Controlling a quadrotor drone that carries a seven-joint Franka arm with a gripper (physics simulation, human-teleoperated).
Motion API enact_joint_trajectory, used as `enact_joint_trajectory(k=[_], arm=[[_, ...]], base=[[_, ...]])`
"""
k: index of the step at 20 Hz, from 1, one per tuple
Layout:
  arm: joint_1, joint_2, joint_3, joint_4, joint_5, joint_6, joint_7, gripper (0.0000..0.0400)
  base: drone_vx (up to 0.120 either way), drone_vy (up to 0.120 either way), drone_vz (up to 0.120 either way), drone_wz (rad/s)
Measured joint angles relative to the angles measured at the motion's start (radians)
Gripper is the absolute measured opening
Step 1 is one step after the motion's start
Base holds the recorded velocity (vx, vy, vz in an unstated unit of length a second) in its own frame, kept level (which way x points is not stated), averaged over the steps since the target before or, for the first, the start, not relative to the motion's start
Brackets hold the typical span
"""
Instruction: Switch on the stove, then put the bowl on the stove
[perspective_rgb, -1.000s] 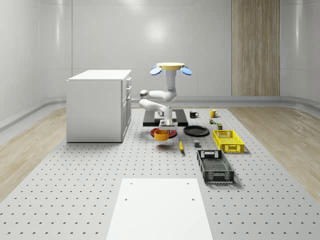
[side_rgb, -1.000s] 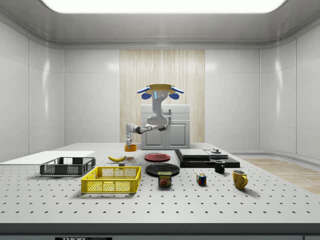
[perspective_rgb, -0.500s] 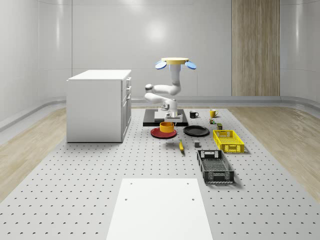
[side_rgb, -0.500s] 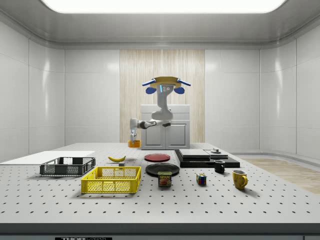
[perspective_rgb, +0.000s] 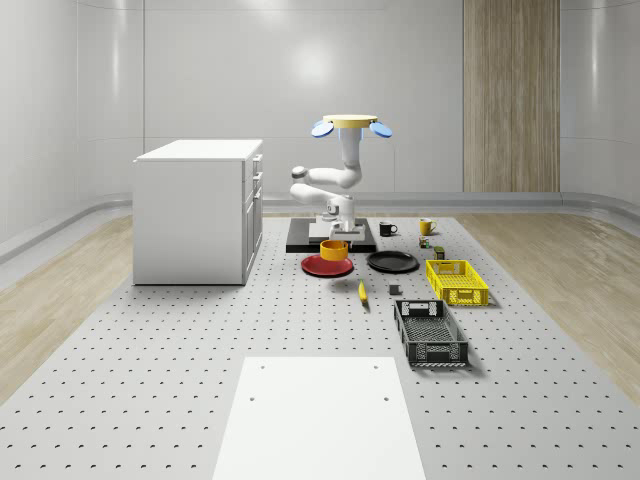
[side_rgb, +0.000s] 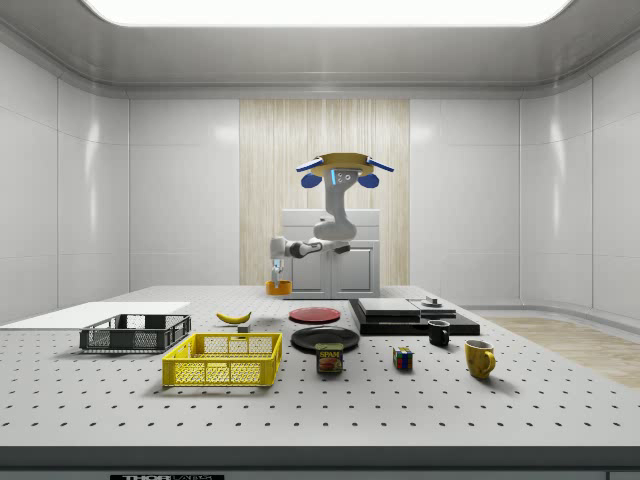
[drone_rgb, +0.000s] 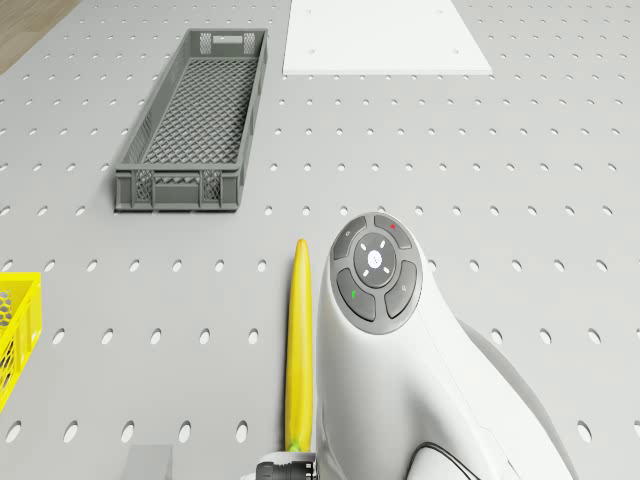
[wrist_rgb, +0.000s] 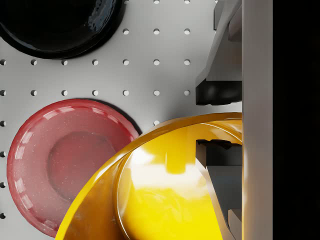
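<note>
While the drone (perspective_rgb: 350, 124) hovered above the tabletop, the gripper (wrist_rgb: 220, 122) pinched the rim of the bowl (wrist_rgb: 165, 190), a glossy, stiff, likely slippery shell hanging just beneath it over the red plate (wrist_rgb: 60, 165).

Overhead front, low side, both tabletop (perspective_rgb: 150, 380)

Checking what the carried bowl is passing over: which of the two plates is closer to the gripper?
The red plate. The gripper holds the orange bowl above its edge, while the black plate lies farther toward the whole-scene view's right, beside the yellow crate.
</note>
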Motion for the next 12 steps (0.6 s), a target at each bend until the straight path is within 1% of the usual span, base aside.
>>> enact_joint_trajectory(k=[3, 5, 10, 12], arm=[[0.0, -0.001, 0.0, 0.0, 0.0, 0.001, 0.0, 0.01], [0.0, -0.001, 0.0, 0.0, 0.0, 0.001, 0.0, 0.01], [-0.001, -0.002, 0.0, 0.0, 0.001, 0.002, 0.001, 0.01], [-0.001, -0.002, 0.0, 0.0, 0.001, 0.002, 0.001, 0.01]], base=[[-0.12, 0.0, 0.0, 0.0], [-0.12, 0.1, 0.0, 0.0], [-0.12, 0.0, 0.0, 0.0], [-0.12, 0.0, 0.1, 0.0]])
